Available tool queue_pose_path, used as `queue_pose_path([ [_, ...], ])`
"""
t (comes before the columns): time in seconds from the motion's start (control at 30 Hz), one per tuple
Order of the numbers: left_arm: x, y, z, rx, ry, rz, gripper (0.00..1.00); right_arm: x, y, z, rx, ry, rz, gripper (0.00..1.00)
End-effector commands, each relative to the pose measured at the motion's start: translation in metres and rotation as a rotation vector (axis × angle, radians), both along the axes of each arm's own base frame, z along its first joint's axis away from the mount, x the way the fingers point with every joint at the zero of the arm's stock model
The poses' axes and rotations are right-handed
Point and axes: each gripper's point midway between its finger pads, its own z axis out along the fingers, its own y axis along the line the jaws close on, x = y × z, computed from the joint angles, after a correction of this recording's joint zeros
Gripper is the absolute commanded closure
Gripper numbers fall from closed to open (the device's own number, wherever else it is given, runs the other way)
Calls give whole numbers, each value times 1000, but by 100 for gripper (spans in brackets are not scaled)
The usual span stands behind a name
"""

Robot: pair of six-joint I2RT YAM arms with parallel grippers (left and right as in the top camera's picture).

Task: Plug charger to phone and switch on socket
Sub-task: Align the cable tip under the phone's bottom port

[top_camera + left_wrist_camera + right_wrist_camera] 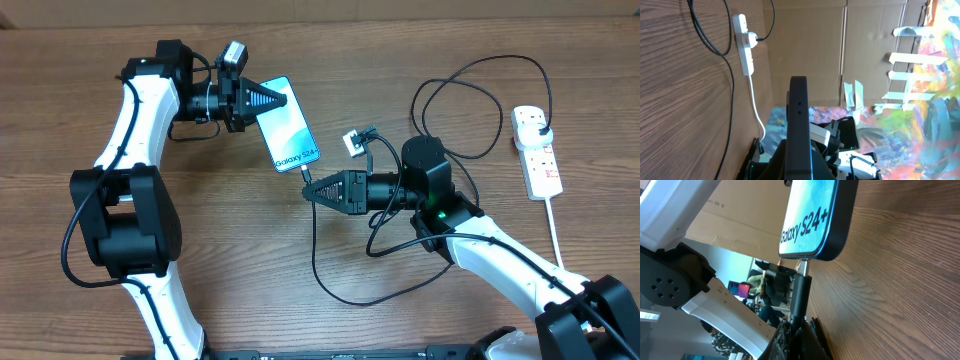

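The phone (pixel 290 132) lies slantwise between the arms. The left gripper (pixel 280 100) is closed on its upper end, which we judge to be a brace against the push. The right gripper (pixel 306 191), closed on the charger (pixel 800 294) connector, holds it at the phone's port, with the metal tip showing and not fully seated. The socket (pixel 540 165) lies well apart, untouched.

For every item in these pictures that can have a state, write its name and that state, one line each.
left claw: shut on the phone.
right claw: shut on the charger.
phone: screen lit, one end gripped, lifted off the table.
charger: tip at the phone's port with metal showing; other end plugged into the socket.
socket: charger plugged in; switch position too small to tell.
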Motion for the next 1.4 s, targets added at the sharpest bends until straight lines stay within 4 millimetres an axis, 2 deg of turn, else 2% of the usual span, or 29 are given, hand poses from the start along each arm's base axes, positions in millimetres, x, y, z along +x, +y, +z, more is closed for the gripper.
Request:
queue_pose_path([
  [0.0, -1, -6, 16, -34, -20, -14, 95, 0, 1, -4, -5, 2, -8, 96],
  [1.0, 1, -6, 16, -32, -37, -14, 96, -6, 1, -6, -9, -12, 26, 96],
  [1.37, 1, -6, 10, -1, -16, -12, 96, -6, 1, -6, -10, -30, 29, 96],
])
